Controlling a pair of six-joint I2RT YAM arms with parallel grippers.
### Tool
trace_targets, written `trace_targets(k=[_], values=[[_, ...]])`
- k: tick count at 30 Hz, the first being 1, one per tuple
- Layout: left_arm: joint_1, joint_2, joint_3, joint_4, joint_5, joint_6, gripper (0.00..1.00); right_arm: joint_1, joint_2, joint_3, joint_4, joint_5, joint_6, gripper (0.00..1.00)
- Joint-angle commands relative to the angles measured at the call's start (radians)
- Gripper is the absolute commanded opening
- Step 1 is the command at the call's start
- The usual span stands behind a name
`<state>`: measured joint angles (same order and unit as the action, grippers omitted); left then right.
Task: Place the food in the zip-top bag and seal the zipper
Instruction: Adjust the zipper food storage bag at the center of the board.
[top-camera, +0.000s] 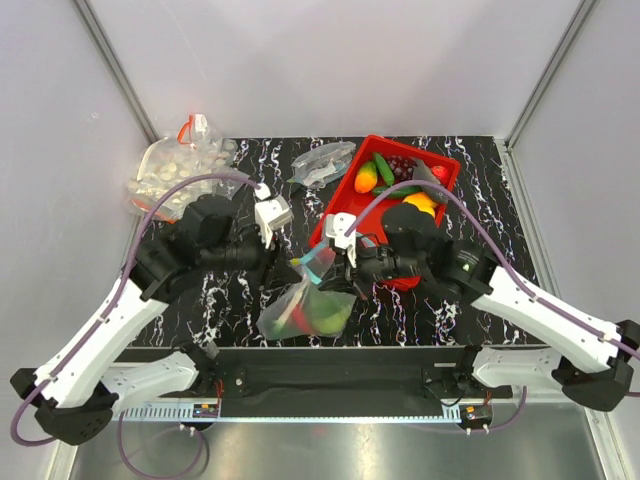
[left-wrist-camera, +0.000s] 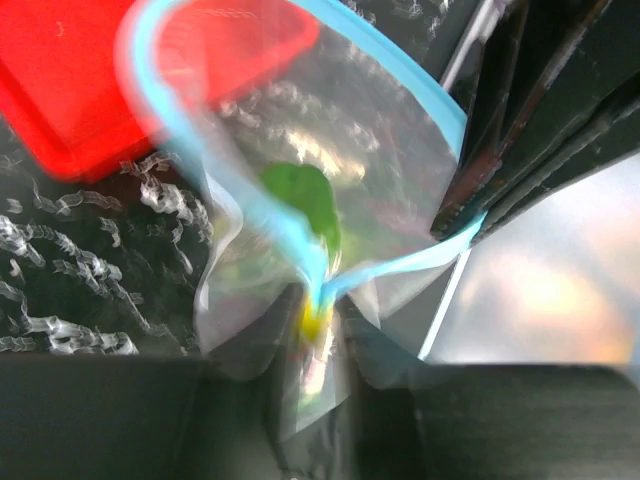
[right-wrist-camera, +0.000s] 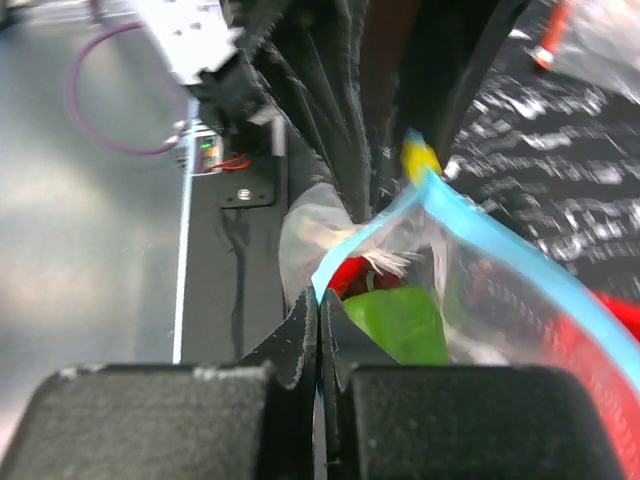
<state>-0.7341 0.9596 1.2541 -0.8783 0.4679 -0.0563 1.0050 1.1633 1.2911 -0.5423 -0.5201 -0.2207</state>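
We see our right pincer (right-wrist-camera: 318, 330) clamped flat on the teal zipper (right-wrist-camera: 480, 235) of the zip-top bag (top-camera: 305, 310). The bag sits between both arms near the table's (top-camera: 450, 310) front edge, with green and red food (right-wrist-camera: 395, 320) inside. The bag's edge runs into the left pincer (left-wrist-camera: 312, 395), but the blur hides whether it grips.

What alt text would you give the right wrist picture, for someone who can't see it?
The right pincer is shut on the blue zipper of a clear zip-top bag, seen close up from the wrist. A green piece and a red piece of toy food show inside; a black marbled table lies behind.
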Motion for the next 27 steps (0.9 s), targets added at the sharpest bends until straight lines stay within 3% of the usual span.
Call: trace_targets(k=[1,3,5,7,12,16,21,22,24,27], values=[[0.061,0.044,0.015,0.171,0.204,0.003,0.47,0.015,-0.040,-0.021,0.064,0.268,0.142,0.00],[0.067,0.059,0.002,0.191,0.244,0.001,0.62,0.017,-0.024,-0.009,0.054,0.339,0.168,0.00],[0.071,0.044,-0.013,0.219,0.232,0.000,0.87,0.015,-0.020,-0.015,0.071,0.434,0.207,0.00],[0.073,0.016,-0.067,0.254,0.212,-0.004,0.99,0.015,-0.028,-0.052,0.102,0.507,0.242,0.00],[0.076,-0.036,-0.200,0.383,0.094,-0.043,0.99,0.015,-0.057,-0.134,0.177,0.485,0.225,0.00],[0.084,0.008,-0.191,0.391,0.019,-0.065,0.99,0.015,-0.089,-0.171,0.173,0.358,0.163,0.00],[0.116,0.077,-0.142,0.378,-0.015,-0.125,0.99,0.014,-0.171,-0.258,0.168,0.365,0.162,0.00],[0.133,0.086,-0.145,0.390,-0.021,-0.144,0.97,0.014,-0.181,-0.271,0.162,0.376,0.167,0.00],[0.166,0.108,-0.172,0.458,0.021,-0.206,0.81,0.015,-0.226,-0.317,0.163,0.367,0.152,0.00],[0.188,0.131,-0.237,0.613,0.103,-0.295,0.73,0.014,-0.307,-0.413,0.220,0.342,0.109,0.00]])
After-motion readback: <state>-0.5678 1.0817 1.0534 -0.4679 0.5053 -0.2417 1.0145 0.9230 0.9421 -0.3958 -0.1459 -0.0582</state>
